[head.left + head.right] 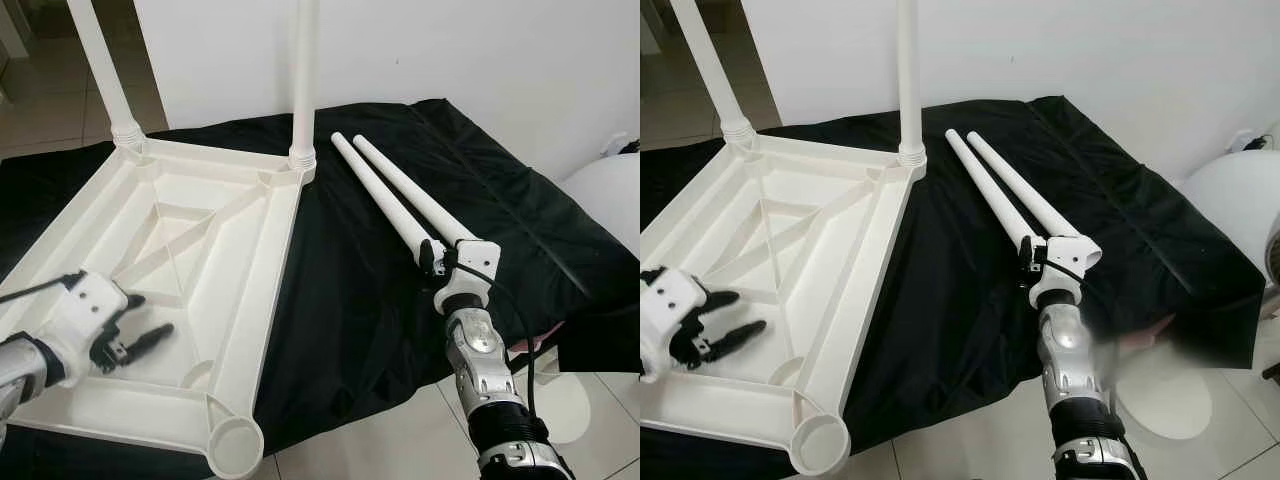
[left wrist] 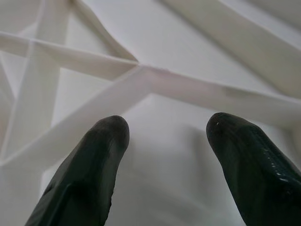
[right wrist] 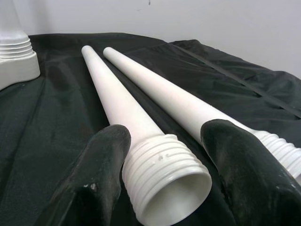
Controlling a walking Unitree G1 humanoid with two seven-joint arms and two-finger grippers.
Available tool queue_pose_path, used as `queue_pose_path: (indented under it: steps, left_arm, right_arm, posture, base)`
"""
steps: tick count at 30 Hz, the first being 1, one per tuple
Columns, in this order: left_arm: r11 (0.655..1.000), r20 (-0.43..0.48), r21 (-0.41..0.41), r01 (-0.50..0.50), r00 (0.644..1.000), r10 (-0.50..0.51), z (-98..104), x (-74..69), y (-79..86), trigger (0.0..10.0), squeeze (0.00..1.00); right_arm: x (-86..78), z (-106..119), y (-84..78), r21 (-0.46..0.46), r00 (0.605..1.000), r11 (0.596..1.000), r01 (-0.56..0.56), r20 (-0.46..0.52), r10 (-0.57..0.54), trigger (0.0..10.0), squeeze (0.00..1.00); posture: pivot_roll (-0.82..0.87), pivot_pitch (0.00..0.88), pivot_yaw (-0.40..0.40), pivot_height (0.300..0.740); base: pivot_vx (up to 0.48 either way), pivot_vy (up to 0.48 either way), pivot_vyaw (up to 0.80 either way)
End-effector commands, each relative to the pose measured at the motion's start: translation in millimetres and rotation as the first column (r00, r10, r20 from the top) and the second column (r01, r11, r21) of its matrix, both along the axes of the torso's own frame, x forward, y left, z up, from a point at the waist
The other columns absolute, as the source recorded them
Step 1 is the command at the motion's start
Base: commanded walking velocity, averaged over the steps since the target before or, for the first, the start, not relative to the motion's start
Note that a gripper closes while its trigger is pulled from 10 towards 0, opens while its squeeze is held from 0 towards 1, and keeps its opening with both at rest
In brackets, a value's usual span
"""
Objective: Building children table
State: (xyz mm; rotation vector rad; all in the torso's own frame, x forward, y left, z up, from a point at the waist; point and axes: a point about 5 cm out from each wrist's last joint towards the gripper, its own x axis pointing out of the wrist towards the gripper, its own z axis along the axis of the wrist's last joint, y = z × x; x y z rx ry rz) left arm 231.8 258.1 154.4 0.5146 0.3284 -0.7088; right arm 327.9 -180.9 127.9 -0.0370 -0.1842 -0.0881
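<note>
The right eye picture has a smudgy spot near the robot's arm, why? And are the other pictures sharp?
Right eye view: a soft blur beside the right arm, cause unclear. Left eye view: sharp, evenly lit. Left wrist view: left tool fingers dark and soft against the pale tabletop. Right wrist view: the near table leg is crisp, its threads clear.

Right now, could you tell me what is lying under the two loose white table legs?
The two loose legs lie side by side on a black cloth spread over a raised surface, beside the upturned tabletop. What the cloth covers beneath them cannot be seen. The right tool straddles one leg's threaded end.
</note>
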Motion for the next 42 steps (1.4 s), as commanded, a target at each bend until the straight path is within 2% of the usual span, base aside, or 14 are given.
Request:
queue_pose_path:
  steps: [1, 5, 11, 13, 16, 17, 20, 26, 28, 31, 33, 38, 41, 42]
  left_arm:
    - [0.998, -0.045, 0.028, 0.055, 0.998, -0.054, -3.3, -5.2, -3.0, 10.0, 0.0]
    - [0.996, -0.077, 0.056, 0.064, 0.995, -0.06, -15.8, -7.9, -8.6, 10.0, 0.0]
    - [0.991, -0.071, -0.002, 0.135, 0.988, -0.135, -21.0, -3.0, -32.1, 10.0, 0.0]
    - [0.991, -0.071, -0.002, 0.135, 0.988, -0.135, -21.0, -3.0, -32.1, 10.0, 0.0]
    - [0.988, -0.059, -0.029, 0.154, 0.986, -0.156, -22.6, 1.0, -43.1, 10.0, 0.0]
    - [0.982, -0.04, -0.076, 0.175, 0.983, -0.179, -22.9, 5.8, -59.3, 10.0, 0.0]
    - [0.972, -0.002, -0.104, 0.213, 0.977, -0.214, -23.6, 13.4, -80.7, 10.0, 0.0]
    - [0.966, 0.05, -0.127, 0.225, 0.974, -0.22, -20.0, 24.0, -99.2, 10.0, 0.0]
    - [0.956, 0.101, -0.188, 0.226, 0.972, -0.21, -11.1, 29.1, -112.5, 10.0, 0.0]
    - [0.961, 0.118, -0.157, 0.229, 0.97, -0.212, -11.6, 30.2, -112.3, 10.0, 0.0]
    - [0.965, 0.107, -0.142, 0.222, 0.972, -0.208, -12.5, 30.0, -103.2, 10.0, 0.0]
    - [0.948, 0.085, -0.236, 0.216, 0.976, -0.201, 0.0, 28.2, -88.4, 10.0, 0.0]
    - [0.917, 0.029, -0.272, 0.292, 0.955, -0.295, 6.9, 12.7, -79.6, 10.0, 0.0]
    - [0.917, 0.029, -0.272, 0.292, 0.955, -0.295, 6.9, 12.7, -79.6, 10.0, 0.0]
  right_arm:
    - [0.1, -1.8, -2.9, 0.004, 1.0, 1.0, 0.013, -0.002, -0.013, 10.0, 0.0]
    - [2.8, -1.5, -4.2, 0.003, 1.0, 1.0, 0.017, -0.003, -0.017, 10.0, 0.0]
    - [4.9, 2.9, -5.1, 0.001, 1.0, 1.0, 0.018, 0.009, -0.018, 10.0, 0.0]
    - [4.9, 2.9, -5.1, 0.001, 1.0, 1.0, 0.018, 0.009, -0.018, 10.0, 0.0]
    - [4.8, 2.8, -6.2, -0.002, 1.0, 1.0, 0.02, 0.009, -0.02, 10.0, 0.0]
    - [4.7, 2.9, -7.7, -0.004, 1.0, 1.0, 0.025, 0.012, -0.025, 10.0, 0.0]
    - [4.4, 2.4, -8.2, -0.001, 0.999, 1.0, 0.031, 0.015, -0.031, 10.0, 0.0]
    - [3.1, 0.9, -6.6, 0.0, 0.999, 1.0, 0.031, 0.014, -0.031, 10.0, 0.0]
    - [1.8, -0.1, -5.9, 0.002, 0.999, 0.999, 0.033, 0.014, -0.033, 10.0, 0.0]
    - [0.5, -1.4, -7.2, 0.004, 0.999, 0.999, 0.04, 0.011, -0.04, 10.0, 0.0]
    - [-0.9, -2.9, -8.1, 0.005, 0.999, 0.999, 0.044, 0.009, -0.044, 10.0, 0.0]
    - [-2.8, -4.9, -8.7, 0.003, 0.999, 0.999, 0.046, 0.006, -0.046, 10.0, 0.0]
    - [-4.4, -7.1, -9.4, -0.001, 0.999, 0.999, 0.044, -0.001, -0.044, 10.0, 0.0]
    - [-4.4, -7.1, -9.4, -0.001, 0.999, 0.999, 0.044, -0.001, -0.044, 10.0, 0.0]
  posture:
    - [0.05, 0.051, -0.009, 0.74]
    - [0.04, 0.035, -0.012, 0.74]
    - [0.03, 0.024, -0.017, 0.74]
    - [0.03, 0.024, -0.017, 0.74]
    - [0.02, 0.018, -0.014, 0.74]
    - [0.02, 0.013, -0.009, 0.74]
    - [0.01, 0.01, -0.001, 0.74]
    - [0.01, 0.011, 0.005, 0.74]
    - [0.0, 0.011, 0.016, 0.74]
    - [0.0, 0.012, 0.021, 0.74]
    - [-0.01, 0.013, 0.027, 0.74]
    - [0.0, 0.016, 0.029, 0.74]
    - [0.0, 0.02, 0.026, 0.74]
    - [0.0, 0.02, 0.026, 0.74]
  base:
    - [0.0, 0.0, 0.0]
    - [0.0, 0.0, 0.0]
    - [0.0, 0.0, 0.0]
    - [0.0, 0.0, 0.0]
    - [0.0, 0.0, 0.0]
    - [0.0, 0.0, 0.0]
    - [0.0, 0.0, 0.0]
    - [0.0, 0.0, 0.0]
    - [0.0, 0.0, 0.0]
    - [0.0, 0.0, 0.0]
    - [0.0, 0.0, 0.0]
    - [0.0, 0.0, 0.0]
    - [0.0, 0.0, 0.0]
    - [0.0, 0.0, 0.0]
